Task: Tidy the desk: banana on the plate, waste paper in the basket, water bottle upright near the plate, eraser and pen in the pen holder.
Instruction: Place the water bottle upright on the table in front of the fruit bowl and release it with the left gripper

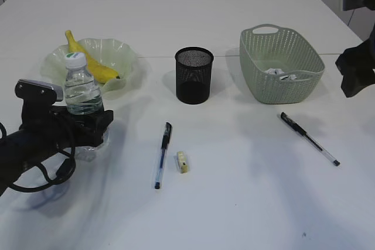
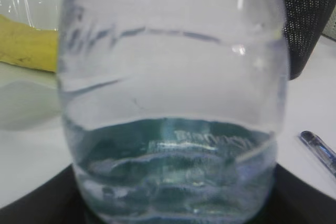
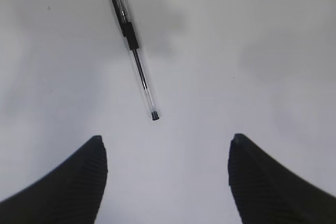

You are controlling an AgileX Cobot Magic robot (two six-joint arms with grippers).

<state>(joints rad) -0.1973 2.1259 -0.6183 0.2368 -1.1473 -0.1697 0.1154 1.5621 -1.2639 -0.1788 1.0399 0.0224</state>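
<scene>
The left end effector (image 1: 88, 130) is clamped around the lower body of the water bottle (image 1: 82, 93), holding it upright so it can stand by the plate (image 1: 126, 57) just beyond. The right end effector (image 3: 168, 182) hovers wide open and empty, a pen (image 3: 134, 51) lying ahead on the surface (image 1: 246, 203).

I seem to be working at a staged office-style desk inside a plain test room. My bench (image 1: 234, 215) is a large white top with a seam across it, and pale panelled walls close it off at twelve o'clock. Desk things sit on it: a black mesh pen holder (image 1: 194, 75) at the centre, two pens (image 1: 162, 155) (image 1: 309, 138) lying loose, an eraser (image 1: 183, 161) and a sage-green basket (image 1: 280, 62) at two o'clock.
</scene>
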